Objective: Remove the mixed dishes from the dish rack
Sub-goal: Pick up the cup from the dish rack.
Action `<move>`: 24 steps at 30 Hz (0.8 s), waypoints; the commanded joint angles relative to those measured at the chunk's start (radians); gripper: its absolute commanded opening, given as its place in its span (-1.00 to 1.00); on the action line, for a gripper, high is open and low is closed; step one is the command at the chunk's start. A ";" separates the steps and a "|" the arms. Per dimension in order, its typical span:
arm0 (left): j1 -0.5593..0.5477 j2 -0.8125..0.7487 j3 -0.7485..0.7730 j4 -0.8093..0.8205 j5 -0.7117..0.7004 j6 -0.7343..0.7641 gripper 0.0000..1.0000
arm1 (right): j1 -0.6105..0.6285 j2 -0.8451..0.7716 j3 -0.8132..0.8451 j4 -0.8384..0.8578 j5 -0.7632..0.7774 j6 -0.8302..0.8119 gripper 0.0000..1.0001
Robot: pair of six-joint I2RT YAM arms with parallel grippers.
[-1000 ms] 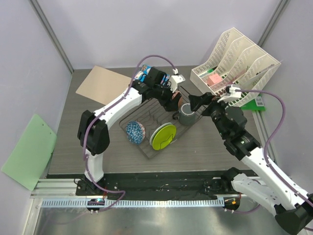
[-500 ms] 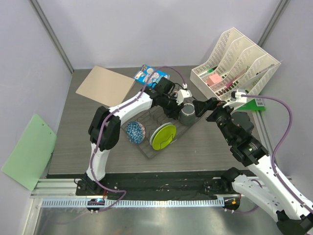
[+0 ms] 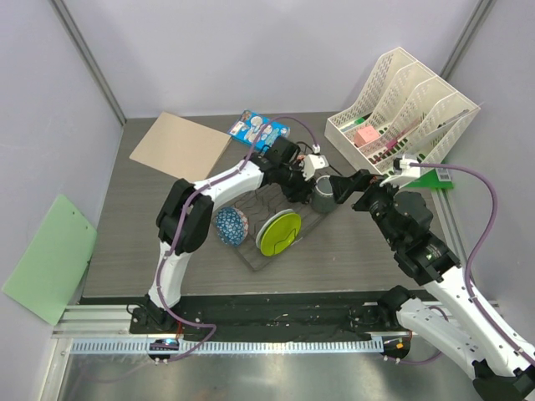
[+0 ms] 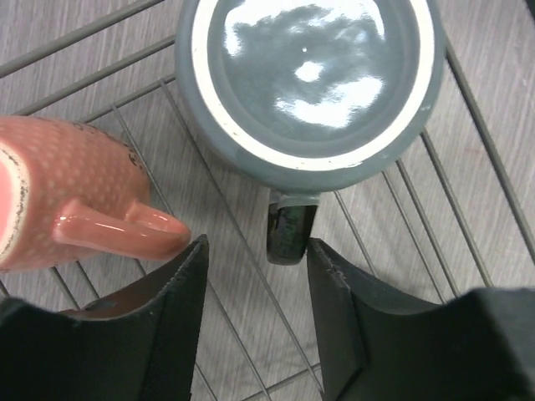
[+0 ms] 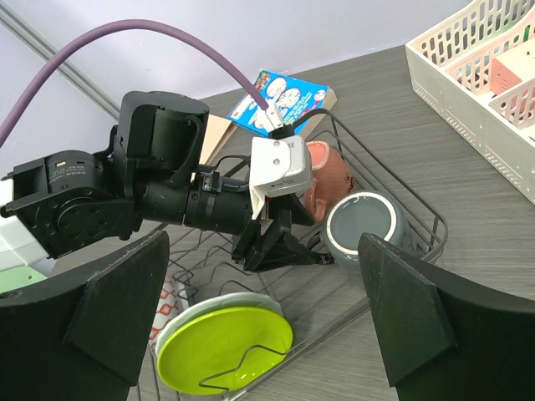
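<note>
- The grey mug (image 4: 305,79) stands upside down, mouth down, on the wire floor of the dish rack (image 3: 253,251), at the end of the rack nearest the right arm.
- It is thick-walled, with a pale band round the foot and a glossy grey underside that throws back the lights. I judge it glazed ceramic: stiff, weighty for its size, slick, and liable to chip against the rack's wires.
- Its handle (image 4: 291,230) is a short dark loop, and looks like the sound place to take hold. The round body seems too broad and slippery to clamp.
- The left pincer (image 4: 257,249) is down inside the rack and released. Its fingers stand apart astride the handle, with a clear gap on one side, so nothing is gripped.
- Held by the handle alone, the mug will likely want to tip, so a straight lift clear of the rack suits it.
- The salmon-pink cup (image 4: 75,200) lies on its side in the rack just beside the mug. It is dimpled, with a shiny handle close to one finger, and could easily be nudged.
- The right pincer (image 3: 341,185) hangs just outside that same end of the rack, spread wide and empty.
- The lime-green plate (image 3: 278,232) leans on edge in the rack.
</note>
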 commanded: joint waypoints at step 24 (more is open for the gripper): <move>-0.075 0.020 -0.012 0.095 -0.021 0.055 -0.09 | 0.004 0.040 -0.034 0.029 0.007 0.003 0.98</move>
